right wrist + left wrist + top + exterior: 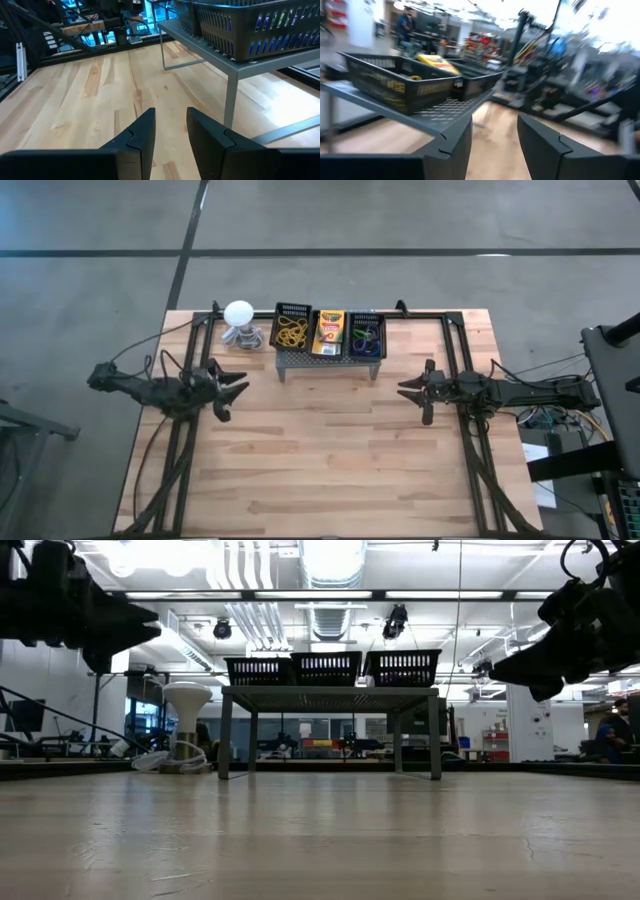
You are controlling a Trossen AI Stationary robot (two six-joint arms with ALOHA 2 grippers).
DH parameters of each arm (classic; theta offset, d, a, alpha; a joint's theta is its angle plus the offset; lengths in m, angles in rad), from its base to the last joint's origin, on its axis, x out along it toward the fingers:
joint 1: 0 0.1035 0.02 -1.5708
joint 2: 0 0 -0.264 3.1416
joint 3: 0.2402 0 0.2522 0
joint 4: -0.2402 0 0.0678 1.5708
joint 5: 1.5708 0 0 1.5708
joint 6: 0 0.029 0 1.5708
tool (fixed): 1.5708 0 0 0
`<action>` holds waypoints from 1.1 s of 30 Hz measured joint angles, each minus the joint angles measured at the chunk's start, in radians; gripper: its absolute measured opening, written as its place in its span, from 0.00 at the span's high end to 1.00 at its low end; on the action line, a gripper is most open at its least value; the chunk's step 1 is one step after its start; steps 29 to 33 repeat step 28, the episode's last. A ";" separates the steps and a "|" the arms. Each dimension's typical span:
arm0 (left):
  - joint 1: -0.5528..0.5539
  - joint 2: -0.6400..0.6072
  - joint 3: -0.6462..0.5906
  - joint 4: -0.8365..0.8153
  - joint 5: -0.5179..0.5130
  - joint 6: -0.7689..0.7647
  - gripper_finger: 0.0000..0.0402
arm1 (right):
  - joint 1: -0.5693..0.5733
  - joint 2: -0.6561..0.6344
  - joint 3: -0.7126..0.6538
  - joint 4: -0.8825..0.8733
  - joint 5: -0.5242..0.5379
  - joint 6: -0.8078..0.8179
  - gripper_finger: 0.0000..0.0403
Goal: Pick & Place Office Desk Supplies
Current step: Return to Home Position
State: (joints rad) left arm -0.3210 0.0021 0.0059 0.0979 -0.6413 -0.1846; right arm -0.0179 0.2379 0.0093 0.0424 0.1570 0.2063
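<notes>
My left jaws and right jaws hang released (nothing is left to carry, I think); filled bins (pixel 292 306) top the stand (pixel 330 364) between them.

Foreground: right gripper (pixel 170 119), fingers (pixel 141 142) parted by a narrow gap, nothing between them. Beyond: bare wood counter (pixel 90 95). Grey stand (pixel 231 95) close ahead, leg on counter. Black bin (pixel 235 22) on stand; blue and green show through its slots.
</notes>
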 joint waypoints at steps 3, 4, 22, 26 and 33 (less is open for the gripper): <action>0.000 0.001 0.000 -0.036 -0.049 0.089 0.59 | 0.000 0.000 0.000 -0.003 0.000 0.000 0.75; 0.000 0.001 0.000 -0.036 -0.054 0.106 0.59 | 0.000 0.000 0.000 -0.003 0.000 0.000 0.75; 0.000 0.002 0.000 -0.040 -0.055 0.126 0.59 | 0.000 0.000 0.000 -0.006 0.000 0.000 0.76; 0.000 0.002 0.000 -0.040 -0.055 0.125 0.59 | 0.000 0.000 0.000 -0.006 0.000 0.000 0.77; 0.000 0.002 0.000 -0.041 -0.055 0.125 0.59 | 0.000 0.000 0.000 -0.006 0.000 0.000 0.77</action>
